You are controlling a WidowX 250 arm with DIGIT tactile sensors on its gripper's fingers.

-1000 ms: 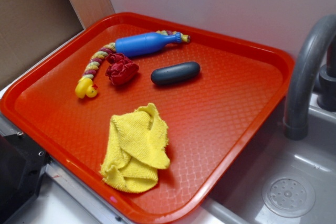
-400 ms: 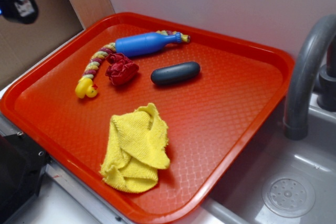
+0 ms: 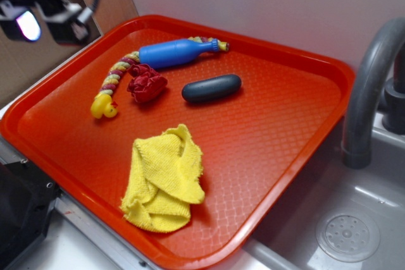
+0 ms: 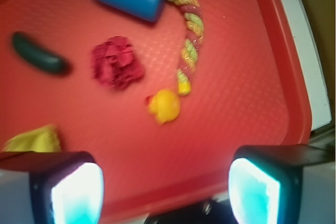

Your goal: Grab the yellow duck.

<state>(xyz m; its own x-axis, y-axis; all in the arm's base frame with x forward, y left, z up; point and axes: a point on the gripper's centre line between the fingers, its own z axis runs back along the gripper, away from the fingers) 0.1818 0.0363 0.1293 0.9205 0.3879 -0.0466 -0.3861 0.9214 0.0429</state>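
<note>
**Approach stage: claw high, duck untouched**

Step in hand, as I judge it: the reach. The gripper (image 3: 47, 20) hangs above the far-left corner of the red tray (image 3: 297, 124), off the surface, holding nothing. In the wrist view its two pads (image 4: 76, 192) stand wide apart with bare tray between them, so the claw is spread.

Contents of the tray, near to far:

- Yellow terry cloth (image 3: 166, 180), crumpled, by the near edge.
- Yellow duck (image 3: 103, 107), small and glossy, orange beak, beside the left edge and about midway along it. It lies free on the tray floor, apart from the rim.
- Braided rope (image 3: 118, 74), yellow, red and pink, ending just beside the duck and curving toward the far edge.
- Dark red ruffled fabric ball (image 3: 147, 84), just beside the duck and rope.
- Dark oblong object (image 3: 211, 88), near the middle; what it is I cannot tell.
- Blue bottle (image 3: 177, 52), lying on its side along the far edge, at the rope's other end.

Next move, as I judge it: bring the claw down over the duck with the pads either side of its body, clear of the fabric ball and not on the rope, then close.

Writing: no brand, label or lettering can be read anywhere.
</note>
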